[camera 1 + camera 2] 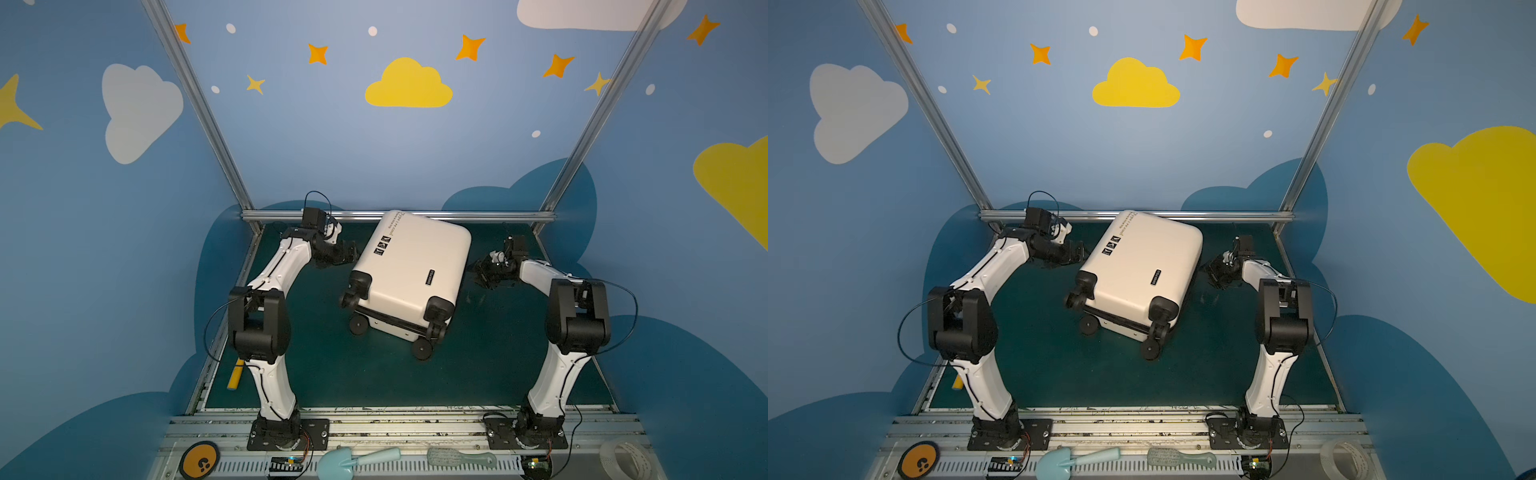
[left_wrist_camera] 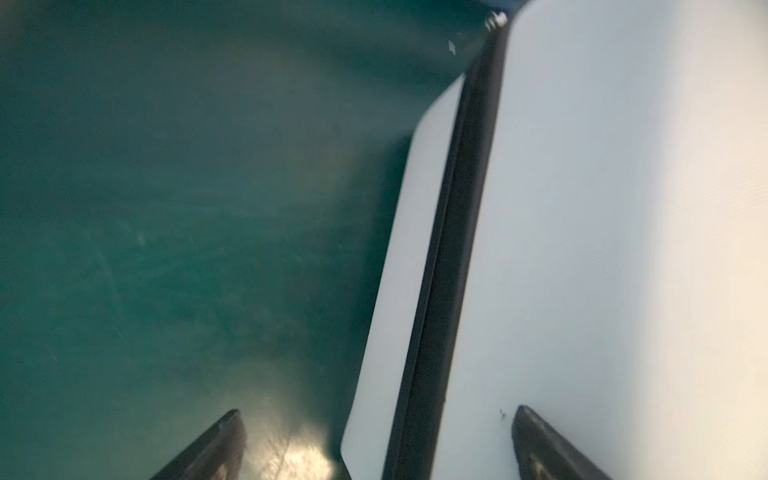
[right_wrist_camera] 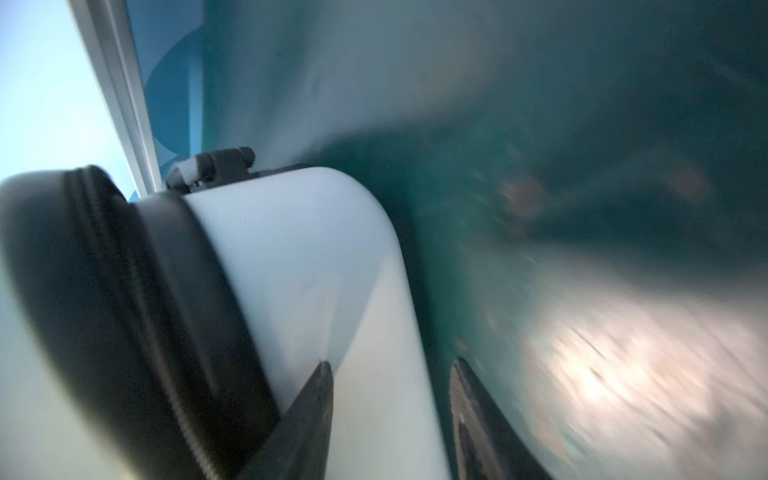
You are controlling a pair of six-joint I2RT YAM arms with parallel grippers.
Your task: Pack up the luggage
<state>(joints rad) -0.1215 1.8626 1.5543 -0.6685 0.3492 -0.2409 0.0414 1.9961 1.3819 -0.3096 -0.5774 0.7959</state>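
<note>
Green mat (image 1: 332,374) bears the luggage (image 1: 415,266) amid blue walls (image 1: 332,158).

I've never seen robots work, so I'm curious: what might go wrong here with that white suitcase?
The luggage lies askew and closed, its far corner at the back rail; a push could jam it there. The left claw and right claw are open at its sides, so it might skid on its wheels.
</note>
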